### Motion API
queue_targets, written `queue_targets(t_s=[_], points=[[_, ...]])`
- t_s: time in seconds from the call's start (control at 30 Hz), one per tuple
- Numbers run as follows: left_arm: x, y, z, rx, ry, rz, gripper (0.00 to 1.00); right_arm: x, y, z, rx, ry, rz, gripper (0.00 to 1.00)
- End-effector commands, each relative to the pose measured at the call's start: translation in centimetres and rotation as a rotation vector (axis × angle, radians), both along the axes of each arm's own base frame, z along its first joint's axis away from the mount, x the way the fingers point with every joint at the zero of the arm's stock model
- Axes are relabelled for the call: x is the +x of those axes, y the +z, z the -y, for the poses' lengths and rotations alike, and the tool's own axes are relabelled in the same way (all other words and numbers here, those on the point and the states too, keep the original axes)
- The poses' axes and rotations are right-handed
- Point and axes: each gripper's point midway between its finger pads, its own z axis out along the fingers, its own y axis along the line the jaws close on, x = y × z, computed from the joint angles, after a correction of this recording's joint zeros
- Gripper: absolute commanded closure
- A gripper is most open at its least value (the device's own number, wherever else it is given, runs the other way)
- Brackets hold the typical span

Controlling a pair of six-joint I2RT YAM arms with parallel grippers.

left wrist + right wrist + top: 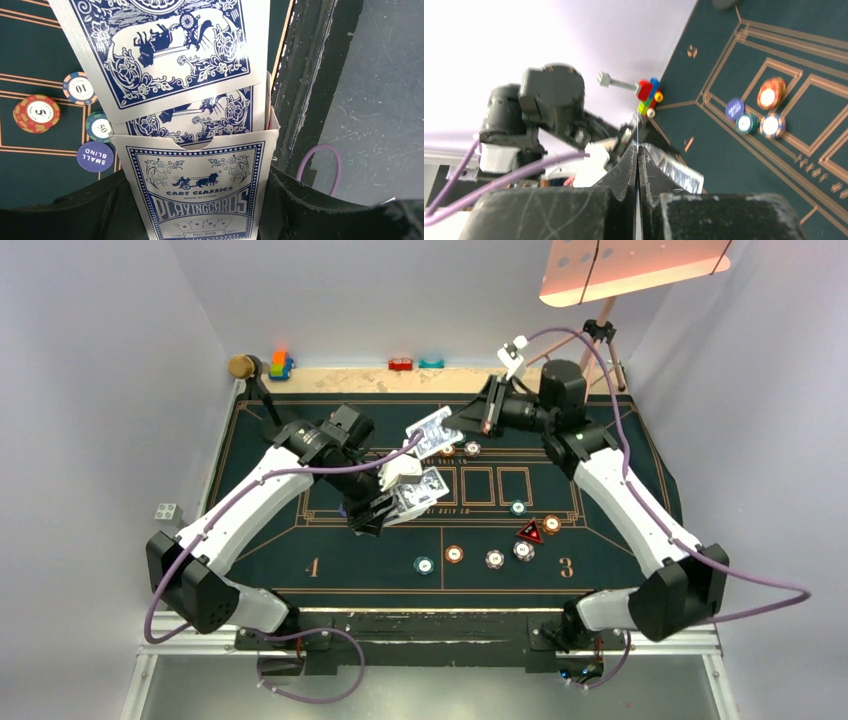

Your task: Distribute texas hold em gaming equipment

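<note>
My left gripper (392, 502) (197, 176) is shut on a blue-and-white playing card box (200, 195) (420, 490), held above the green mat (260, 560). One blue-backed card (160, 50) (432, 430) sticks far out of the box mouth, and a second card (205, 116) shows behind it. My right gripper (458, 426) (638, 150) is shut on a separate card already clear of the box, seen edge-on as a thin line between the fingers. Poker chips lie on the mat: an orange chip (36, 113), a teal chip (98, 127), a blue small-blind disc (95, 156). The red triangular marker (530, 532) sits front right.
More chips (494, 558) lie in a row near the mat's front centre, with an orange chip (454, 553) and a teal chip (424, 565) beside them. Colourful toy blocks (281, 364) (649, 95) stand at the back left corner. A tripod (600, 345) stands back right.
</note>
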Motion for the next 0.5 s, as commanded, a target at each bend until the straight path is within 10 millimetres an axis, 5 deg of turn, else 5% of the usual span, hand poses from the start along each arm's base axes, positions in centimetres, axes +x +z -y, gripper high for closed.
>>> queue_targets(t_s=[0.0, 0.23, 0.47], points=[[-1.3, 1.4, 0.1, -0.054, -0.008, 0.005, 1.00, 3.5, 2.2, -0.8, 0.022, -0.003, 0.085, 1.00], [-2.5, 2.1, -0.6, -0.065, 0.000, 0.005, 1.00, 9.5, -4.9, -3.6, -0.040, 0.007, -0.003, 1.00], [-3.2, 3.4, -0.9, -0.077, -0.004, 0.010, 1.00, 8.6, -11.2, -11.5, -0.070, 0.156, -0.076, 1.00]])
